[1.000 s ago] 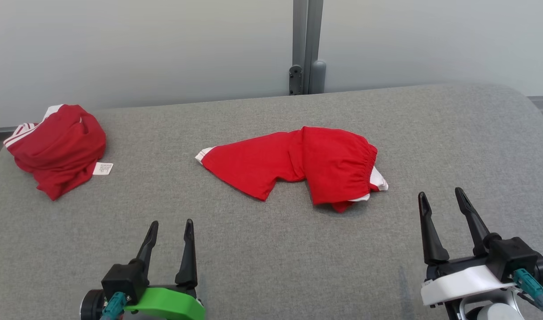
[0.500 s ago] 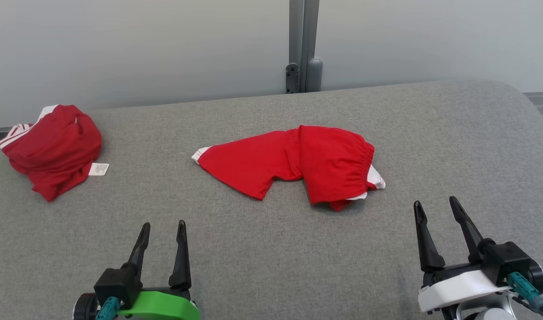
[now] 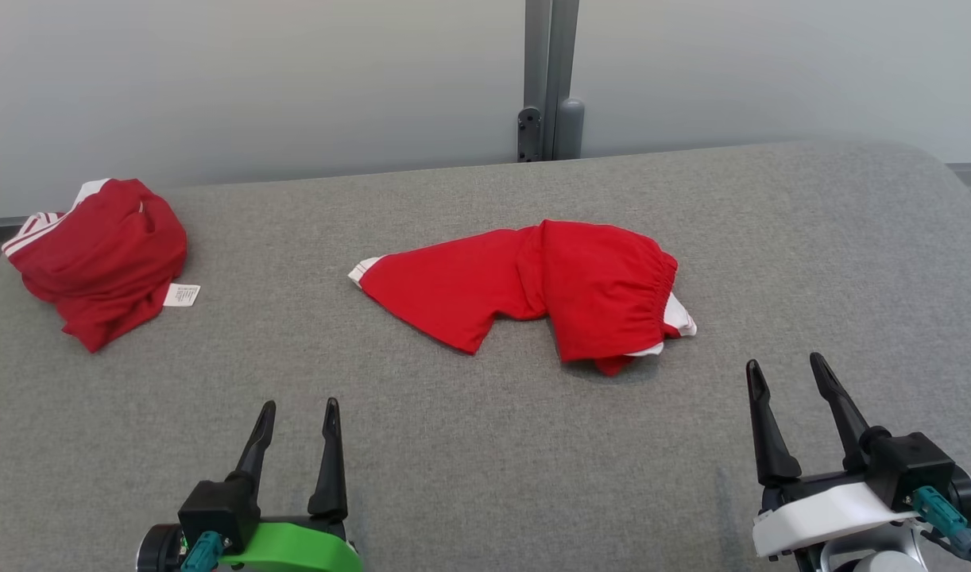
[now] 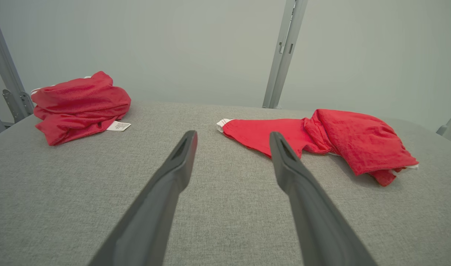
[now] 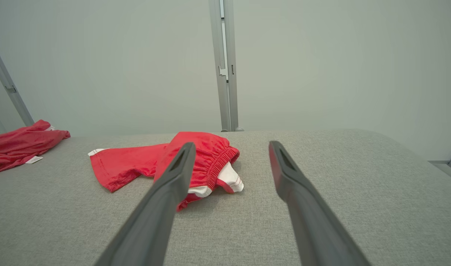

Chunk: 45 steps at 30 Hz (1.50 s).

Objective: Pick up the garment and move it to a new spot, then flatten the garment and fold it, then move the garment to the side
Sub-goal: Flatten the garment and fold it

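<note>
My head camera looks forward and down on the grey table. Both wrist cameras sit low near its surface, facing the back wall. All three share the red garment; the red pile is clipped at my right wrist view's edge, probably the same one.

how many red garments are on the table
2. One garment lies half spread at the middle of the table; a bundle sits crumpled at the far left corner. Nothing seems hidden.
</note>
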Tool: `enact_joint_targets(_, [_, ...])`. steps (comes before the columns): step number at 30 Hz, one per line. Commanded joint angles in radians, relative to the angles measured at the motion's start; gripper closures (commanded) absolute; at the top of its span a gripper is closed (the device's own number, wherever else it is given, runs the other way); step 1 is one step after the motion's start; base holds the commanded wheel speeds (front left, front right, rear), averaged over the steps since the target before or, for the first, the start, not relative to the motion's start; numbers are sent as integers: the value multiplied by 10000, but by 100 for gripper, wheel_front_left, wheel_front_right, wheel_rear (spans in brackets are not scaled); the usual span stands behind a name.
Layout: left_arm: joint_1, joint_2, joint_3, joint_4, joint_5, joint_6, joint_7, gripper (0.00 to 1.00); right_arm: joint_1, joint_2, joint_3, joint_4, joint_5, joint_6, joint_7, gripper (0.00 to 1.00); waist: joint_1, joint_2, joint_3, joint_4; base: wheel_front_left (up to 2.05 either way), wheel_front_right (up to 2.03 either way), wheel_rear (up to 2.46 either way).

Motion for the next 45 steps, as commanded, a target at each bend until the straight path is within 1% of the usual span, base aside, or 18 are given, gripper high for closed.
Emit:
enact_joint_targets(1, [-17,0,39,16,48,-41,-9,0,-97,-22,-40,26,-17,1,-31,0,0,0,32,51,0,0,0])
enact_joint_targets(7, [-128,-33,41,-54,103,-83,-9,0,-251,-22,-15,238,-210,1,-31,0,0,0,272,273,0,0,0])
enact_joint_targets(12, [-322,-46,-37,-116,116,-131,-9,0,-699,-24,41,1023,-339,1,-31,0,0,0,631,550,0,0,0])
enact_joint_targets(14, [-387,-54,-83,-133,124,-139,-9,0,-1027,-22,7,1481,-91,1,-31,0,0,0,796,688,0,0,0])
enact_joint_targets(18, [-577,-62,-191,-183,149,-144,-9,0,-1855,-24,-84,2478,1000,1,-31,0,0,0,1147,1004,0,0,0])
enact_joint_targets(22, [-726,-63,-296,-191,80,-128,-9,0,-2626,-24,-143,3478,1411,1,-30,0,0,0,1446,1323,0,0,0])
enact_joint_targets(28, [-881,-62,-429,-186,-57,0,-9,0,-3540,-24,-67,5218,1631,1,-31,0,0,0,1768,1753,0,0,0])
enact_joint_targets(34, [-962,-63,-474,-189,-133,66,-9,0,-4031,-29,297,6313,2328,1,-31,0,0,0,1888,1891,0,0,0])
enact_joint_targets(37, [-975,-63,-484,-189,-157,91,-9,0,-4243,-32,521,6671,2568,1,-31,0,0,0,1906,1891,0,0,0])
enact_joint_targets(38, [-985,-63,-492,-189,-162,93,-9,0,-4289,-29,587,6749,2640,1,-31,32,0,0,1911,1885,0,0,0])
enact_joint_targets(39, [-989,-63,-498,-189,-158,92,-9,0,-4320,-29,636,6791,2677,1,-31,56,0,0,1914,1878,0,0,0])
enact_joint_targets(40, [-985,-63,-503,-189,-157,95,-9,0,-4376,-24,694,6816,2738,1,-31,72,0,0,1914,1867,0,0,0])
enact_joint_targets(41, [-985,-64,-515,-192,-157,102,-9,0,-4427,-27,727,6793,2761,1,-31,92,0,0,1912,1852,0,0,0])
enact_joint_targets(42, [-985,-64,-524,-197,-155,111,-9,0,-4464,-29,748,6721,2769,1,-31,100,0,0,1914,1832,0,0,0])
enact_joint_targets(45, [-978,-64,-539,-177,-142,96,-9,0,-4399,-32,667,6272,2678,1,-31,100,0,0,1893,1760,0,0,0])
